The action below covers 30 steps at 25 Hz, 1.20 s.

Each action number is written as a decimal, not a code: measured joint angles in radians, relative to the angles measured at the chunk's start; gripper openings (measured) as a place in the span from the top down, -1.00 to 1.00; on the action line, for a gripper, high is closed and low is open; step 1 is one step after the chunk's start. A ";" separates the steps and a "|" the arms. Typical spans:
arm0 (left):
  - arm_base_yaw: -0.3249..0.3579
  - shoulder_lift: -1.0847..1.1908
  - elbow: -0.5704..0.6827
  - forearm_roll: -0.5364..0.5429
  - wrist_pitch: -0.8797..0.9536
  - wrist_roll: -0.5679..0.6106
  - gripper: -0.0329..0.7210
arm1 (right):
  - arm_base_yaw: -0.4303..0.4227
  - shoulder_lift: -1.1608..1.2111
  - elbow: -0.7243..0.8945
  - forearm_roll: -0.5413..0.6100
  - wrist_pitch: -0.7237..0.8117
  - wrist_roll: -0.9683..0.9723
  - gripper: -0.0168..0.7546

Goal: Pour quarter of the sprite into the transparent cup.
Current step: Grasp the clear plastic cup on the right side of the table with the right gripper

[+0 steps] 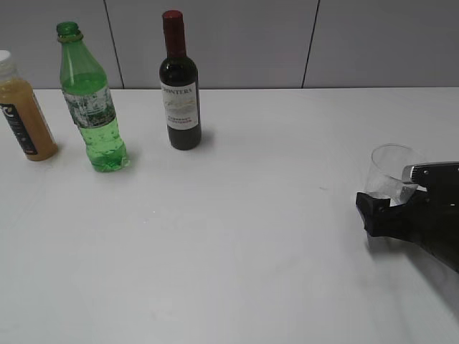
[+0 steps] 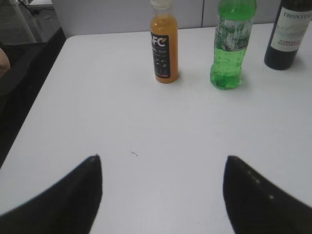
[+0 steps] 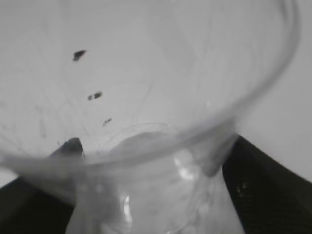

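Note:
The sprite (image 1: 93, 107), a tall green bottle with a whitish label, stands upright at the back left of the white table; it also shows in the left wrist view (image 2: 228, 48). The transparent cup (image 1: 391, 170) is at the right edge, between the black fingers of my right gripper (image 1: 384, 204). In the right wrist view the cup (image 3: 146, 97) fills the frame, with a finger on each side, and the gripper (image 3: 151, 161) is still open around it. My left gripper (image 2: 163, 192) is open and empty above bare table, well in front of the sprite.
A dark wine bottle with a red cap (image 1: 179, 93) stands right of the sprite and shows in the left wrist view (image 2: 287, 34). A tan juice bottle (image 1: 25, 115) stands left of it, also in the left wrist view (image 2: 164, 48). The table's left edge (image 2: 29, 122) drops off.

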 joint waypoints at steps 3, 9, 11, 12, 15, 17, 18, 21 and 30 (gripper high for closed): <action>0.000 0.000 0.000 0.000 0.000 0.000 -0.65 | 0.000 0.019 -0.019 -0.001 -0.013 -0.001 -0.83; 0.000 0.000 0.000 0.000 0.000 0.000 -0.65 | 0.000 0.031 -0.042 -0.001 -0.017 -0.001 -0.80; 0.000 0.000 0.000 0.000 0.000 0.000 -0.65 | 0.000 0.033 -0.050 -0.001 -0.014 -0.001 -0.79; 0.000 0.000 0.000 0.000 0.000 0.000 -0.65 | 0.000 0.034 -0.055 -0.001 -0.013 -0.001 -0.78; 0.000 0.000 0.000 0.000 0.000 0.000 -0.65 | 0.000 0.035 -0.064 -0.001 -0.008 -0.001 -0.73; 0.000 0.000 0.000 0.000 0.000 0.000 -0.65 | 0.000 0.035 -0.065 -0.001 -0.007 -0.001 -0.64; 0.000 0.000 0.000 0.000 0.000 0.000 -0.65 | 0.000 0.035 -0.065 -0.001 -0.007 -0.001 -0.58; 0.000 0.000 0.000 0.000 0.000 0.000 -0.65 | 0.000 0.035 -0.066 -0.001 -0.006 -0.001 -0.44; 0.000 0.000 0.000 0.000 0.000 0.000 -0.65 | 0.000 0.022 -0.066 -0.007 0.008 -0.001 -0.42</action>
